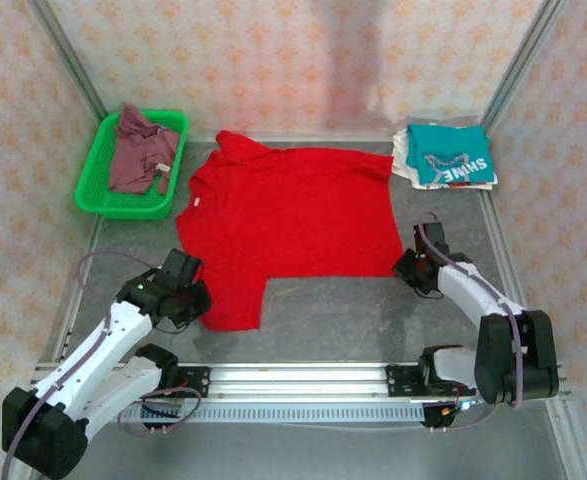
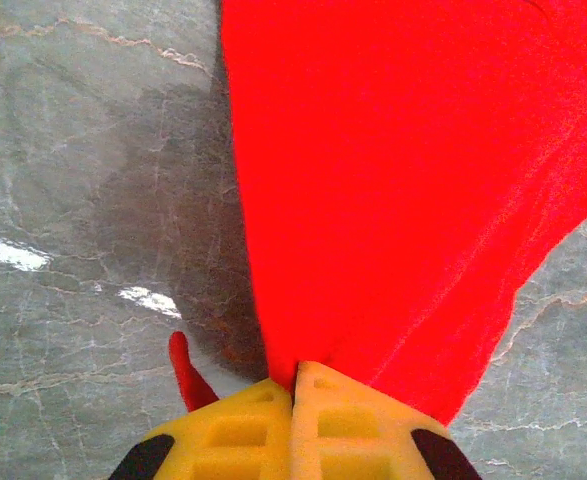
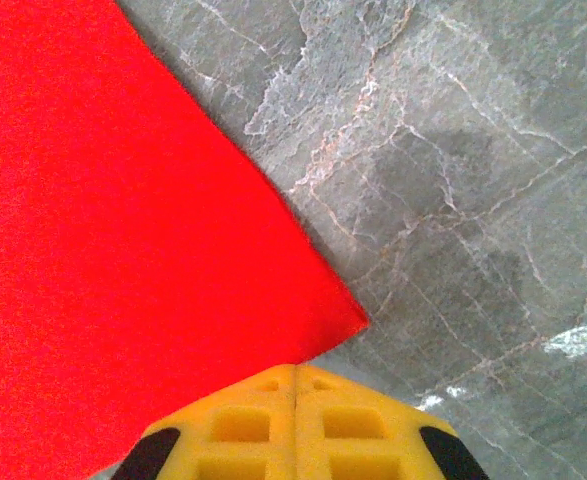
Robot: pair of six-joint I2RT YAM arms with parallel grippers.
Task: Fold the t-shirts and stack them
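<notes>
One near corner of the red t-shirt [image 1: 293, 215] is pinched; left gripper [image 2: 293, 385] clamps it, right gripper [image 3: 295, 378] is shut at the other.

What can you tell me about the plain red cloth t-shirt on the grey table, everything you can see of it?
The plain bright red cloth t-shirt looks soft and unprinted, with a small pale label near its left edge. It lies spread mostly flat on the grey marbled table, lightly rumpled at the far left. The left gripper is shut on its near left part, drawing the cloth into a taut pleat. The right gripper is shut at its near right corner.
</notes>
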